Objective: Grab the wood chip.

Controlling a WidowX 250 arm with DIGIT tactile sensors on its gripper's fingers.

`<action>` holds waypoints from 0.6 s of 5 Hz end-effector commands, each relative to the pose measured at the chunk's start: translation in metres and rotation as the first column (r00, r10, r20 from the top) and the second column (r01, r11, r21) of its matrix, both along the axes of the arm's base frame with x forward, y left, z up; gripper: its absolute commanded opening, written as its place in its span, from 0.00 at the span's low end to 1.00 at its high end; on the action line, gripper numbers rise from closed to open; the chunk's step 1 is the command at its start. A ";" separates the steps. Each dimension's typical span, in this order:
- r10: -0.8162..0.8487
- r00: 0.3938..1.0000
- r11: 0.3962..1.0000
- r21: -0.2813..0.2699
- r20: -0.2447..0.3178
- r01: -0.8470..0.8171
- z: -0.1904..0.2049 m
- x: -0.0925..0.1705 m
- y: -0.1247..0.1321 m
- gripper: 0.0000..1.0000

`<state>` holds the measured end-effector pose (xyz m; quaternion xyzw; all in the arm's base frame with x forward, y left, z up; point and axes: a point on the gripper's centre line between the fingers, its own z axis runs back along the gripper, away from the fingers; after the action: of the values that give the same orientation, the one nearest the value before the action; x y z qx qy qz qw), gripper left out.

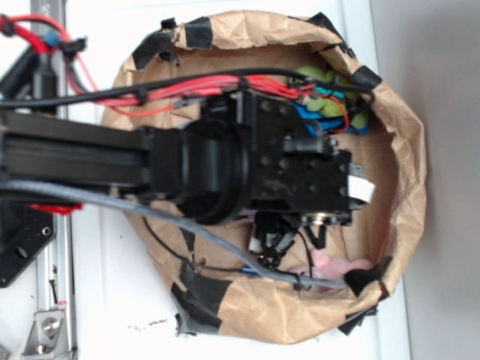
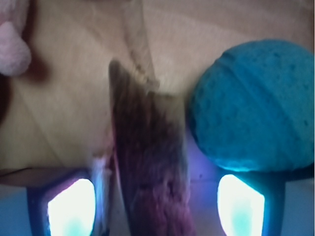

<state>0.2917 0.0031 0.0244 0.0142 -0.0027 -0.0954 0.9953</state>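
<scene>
In the wrist view the wood chip [image 2: 147, 162], a flat, rough, dark-brown sliver tapering to a point at its far end, lies on the brown paper floor. It runs lengthwise between my fingertips. My gripper [image 2: 155, 209] is open around it. The left fingertip [image 2: 69, 206] is close to the chip's edge, and the right fingertip [image 2: 241, 204] stands a gap away. In the exterior view the arm [image 1: 225, 161] hangs over the paper-lined bin [image 1: 405, 150] and hides the chip.
A teal ball [image 2: 256, 103] sits right of the chip, just beyond the right fingertip. A pale strip of brown paper [image 2: 138, 44] lies past the chip's tip. A pink soft thing [image 2: 12, 44] [image 1: 334, 266] is at the far left. Green and blue items [image 1: 330, 105] lie at the bin's far side.
</scene>
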 end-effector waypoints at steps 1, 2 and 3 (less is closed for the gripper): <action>0.013 1.000 1.000 -0.018 0.018 -0.012 0.003 0.005 -0.011 0.00; 0.037 0.999 0.999 -0.022 0.039 -0.036 0.005 -0.004 -0.008 0.00; 0.044 0.999 0.999 -0.021 0.026 -0.043 0.005 -0.009 -0.005 0.00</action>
<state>0.2810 -0.0003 0.0226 0.0047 -0.0012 -0.0723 0.9974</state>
